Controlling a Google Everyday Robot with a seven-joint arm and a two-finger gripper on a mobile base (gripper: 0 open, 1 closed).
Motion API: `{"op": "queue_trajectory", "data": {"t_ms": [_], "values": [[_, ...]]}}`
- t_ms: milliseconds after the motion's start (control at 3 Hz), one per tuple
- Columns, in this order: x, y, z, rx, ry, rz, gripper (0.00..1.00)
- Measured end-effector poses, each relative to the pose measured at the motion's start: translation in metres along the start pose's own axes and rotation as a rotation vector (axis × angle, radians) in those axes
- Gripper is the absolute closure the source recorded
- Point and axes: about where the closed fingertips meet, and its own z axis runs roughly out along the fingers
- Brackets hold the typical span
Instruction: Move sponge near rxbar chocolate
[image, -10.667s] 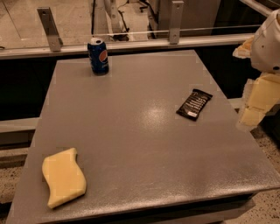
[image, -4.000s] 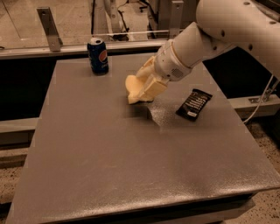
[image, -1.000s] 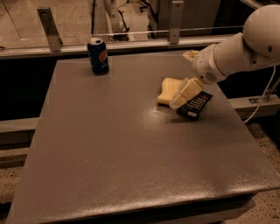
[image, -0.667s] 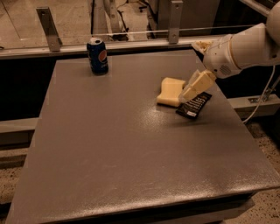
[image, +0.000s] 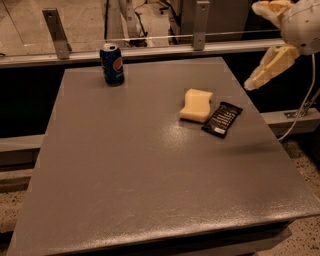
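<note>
The pale yellow sponge (image: 196, 105) lies flat on the grey table (image: 140, 165), right of centre. The black rxbar chocolate (image: 222, 119) lies right beside it on its right, the two nearly touching. My gripper (image: 252, 46) is raised off the table at the upper right, beyond the table's right edge and well above and behind the bar. It is open and holds nothing, with one pale finger (image: 270, 66) pointing down-left and the other at the top edge of the view.
A blue soda can (image: 112, 64) stands upright at the table's far left. A metal rail with posts (image: 56, 33) runs behind the table. A cable (image: 304, 110) hangs at the right, off the table.
My gripper has let go of the sponge beside the rxbar and has risen up and to the right, away from the table. The sponge now rests on the table.
</note>
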Motion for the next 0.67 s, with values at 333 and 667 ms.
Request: {"op": "queue_trajectory", "data": {"t_ms": [333, 667], "values": [[-0.0158, -0.0072, -0.0616, 0.027, -0.032, -0.087, 0.00], [-0.0255, -0.0111, -0.0713, 0.036, -0.040, -0.111, 0.00]]}}
